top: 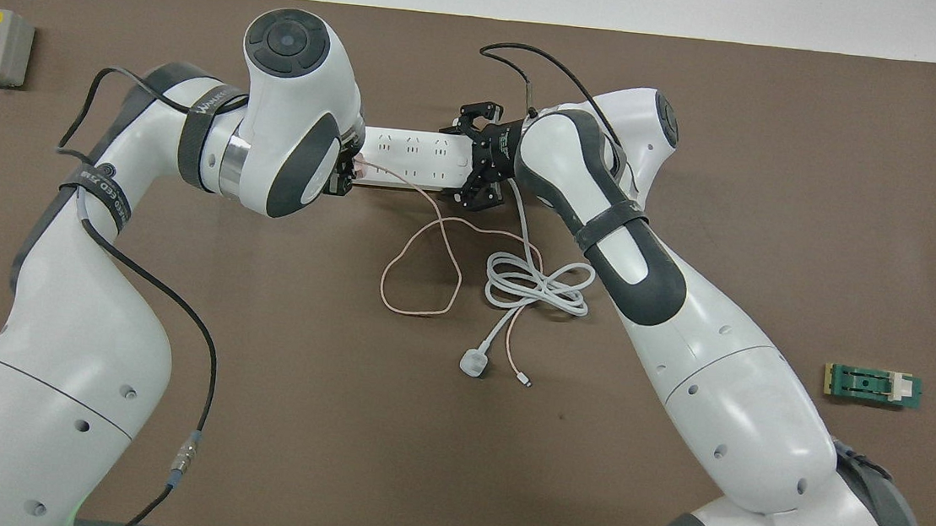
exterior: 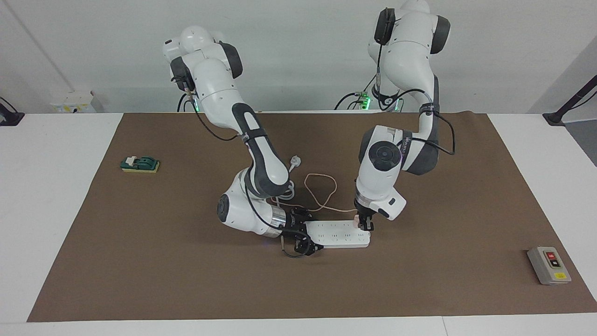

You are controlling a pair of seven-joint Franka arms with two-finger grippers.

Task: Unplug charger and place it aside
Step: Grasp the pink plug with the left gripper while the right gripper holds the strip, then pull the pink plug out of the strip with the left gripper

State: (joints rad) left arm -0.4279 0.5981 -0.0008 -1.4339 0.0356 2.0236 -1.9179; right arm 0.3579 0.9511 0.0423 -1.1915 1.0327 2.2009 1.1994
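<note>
The charger, a small pale-pink cube, sits at the end of the white power strip toward the left arm. My left gripper comes down from above and is shut on it. In the overhead view the wrist hides most of the charger. Whether its pins are out of the socket, I cannot tell. Its thin pink cable loops over the mat toward the robots. My right gripper lies low at the strip's other end, its fingers clamped across the strip.
A coiled thick white cord with a white plug lies nearer to the robots than the strip. A grey switch box stands toward the left arm's end. A green block lies toward the right arm's end.
</note>
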